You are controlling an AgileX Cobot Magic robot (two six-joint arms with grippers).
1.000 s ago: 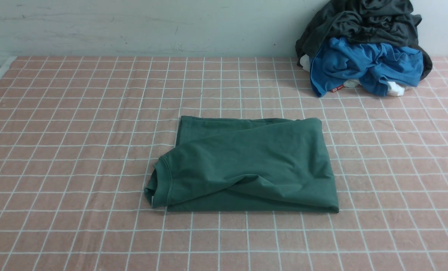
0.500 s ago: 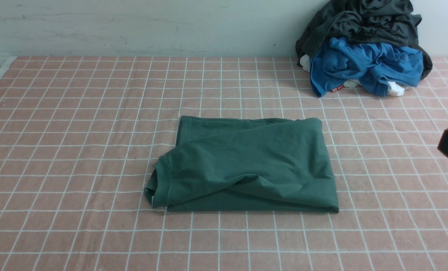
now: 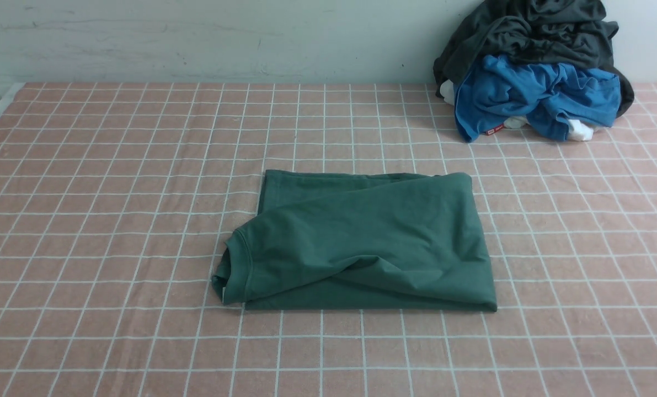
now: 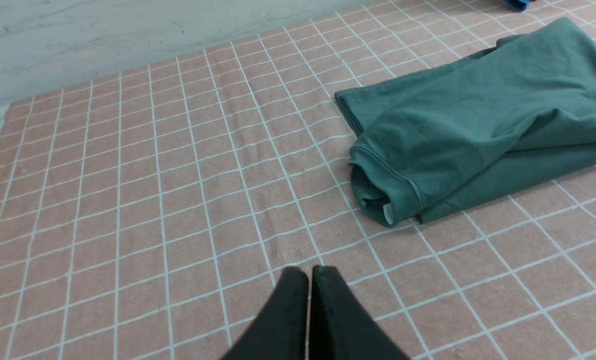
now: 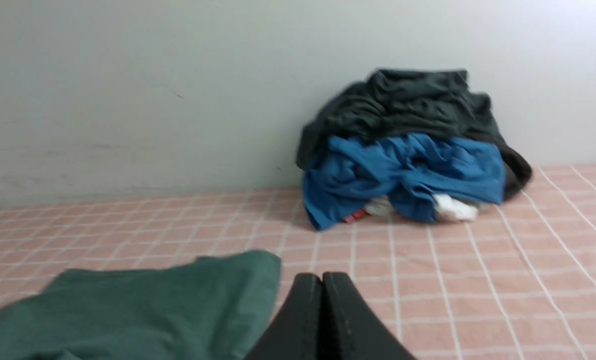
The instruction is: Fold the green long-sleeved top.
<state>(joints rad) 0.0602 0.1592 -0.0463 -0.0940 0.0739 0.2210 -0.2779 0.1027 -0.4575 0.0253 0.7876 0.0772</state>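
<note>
Left hand (image 4: 308, 272) and right hand (image 5: 322, 280) both have their jaws pressed together on nothing, each clear of the cloth and outside the front view. The green top (image 3: 361, 242) lies as a compact folded rectangle midway across the checked tabletop (image 3: 113, 220), nearer its front edge, well apart from the clothes pile (image 3: 532, 77) at the far right corner. Folding looks complete or nearly so; any next move would only be tidying the loose collar end.

left tool (image 4: 309, 272): fingers pressed together (empty) | right tool (image 5: 322, 279): same

Pale wall (image 3: 196, 38), pink grid cloth (image 3: 85, 220).
</note>
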